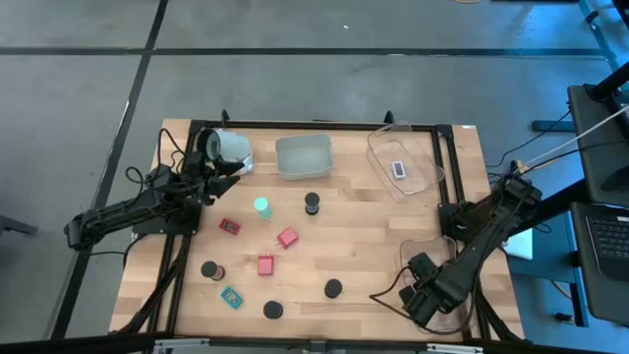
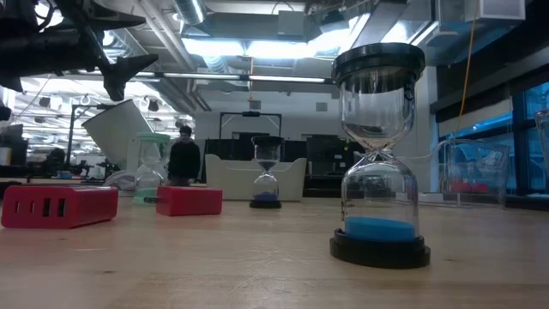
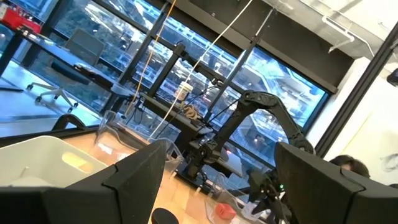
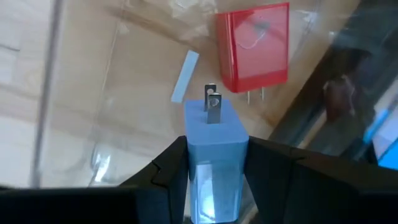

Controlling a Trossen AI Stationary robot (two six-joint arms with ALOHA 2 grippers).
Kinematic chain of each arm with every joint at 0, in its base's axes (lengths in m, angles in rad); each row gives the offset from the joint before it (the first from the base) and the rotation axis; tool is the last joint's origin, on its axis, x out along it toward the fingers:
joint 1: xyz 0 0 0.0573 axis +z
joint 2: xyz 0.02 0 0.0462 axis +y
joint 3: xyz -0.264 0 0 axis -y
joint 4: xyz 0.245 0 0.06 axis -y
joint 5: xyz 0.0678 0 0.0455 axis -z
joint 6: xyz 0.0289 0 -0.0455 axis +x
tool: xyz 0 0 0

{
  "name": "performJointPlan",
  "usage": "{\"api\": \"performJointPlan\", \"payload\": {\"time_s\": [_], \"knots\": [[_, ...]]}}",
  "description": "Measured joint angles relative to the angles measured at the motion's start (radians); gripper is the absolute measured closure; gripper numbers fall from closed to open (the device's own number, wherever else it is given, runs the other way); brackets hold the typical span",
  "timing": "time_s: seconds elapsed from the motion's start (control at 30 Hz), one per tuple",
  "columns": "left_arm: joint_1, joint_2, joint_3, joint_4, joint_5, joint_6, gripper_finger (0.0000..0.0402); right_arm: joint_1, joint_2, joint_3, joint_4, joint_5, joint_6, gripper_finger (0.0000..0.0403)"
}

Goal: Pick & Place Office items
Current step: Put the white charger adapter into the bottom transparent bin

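One blue plug (image 4: 216, 155) sits clenched in the right gripper (image 4: 214, 168) over the clear tray (image 4: 99, 118) w/ a red plug (image 4: 255, 46); I'd go low, let go gently; left gripper (image 3: 217, 180) is open, empty.

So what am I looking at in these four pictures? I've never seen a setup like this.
Two robot arms work at a wooden table. One picture looks straight down, one sits at table height, and two come from cameras on the wrists. Scattered on the table are small hourglasses and red plug blocks, plus a white cup and plastic trays. The left gripper hovers open near the cup, holding nothing. The right gripper, at the table's near right corner, is shut on a pale blue plug, over a clear tray where a red plug lies.
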Motion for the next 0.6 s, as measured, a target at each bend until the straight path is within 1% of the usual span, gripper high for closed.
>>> {"api": "performJointPlan", "payload": {"time_s": [0.13, 0.33, 0.6], "knots": [[0.0, 0.0, 0.0, 0.0, -0.006, 0.0, 0.0105, 0.0, 0.001, -0.034, 0.049, 0.0, -0.02, 0.0273], [0.0, 0.0, 0.0, 0.001, -0.006, 0.0, 0.0105, 0.0, 0.001, -0.036, 0.051, 0.008, -0.038, 0.027], [0.0, 0.0, 0.0, 0.001, -0.005, 0.008, 0.0105, 0.0, 0.001, -0.036, 0.05, 0.035, -0.022, 0.0228]]}}
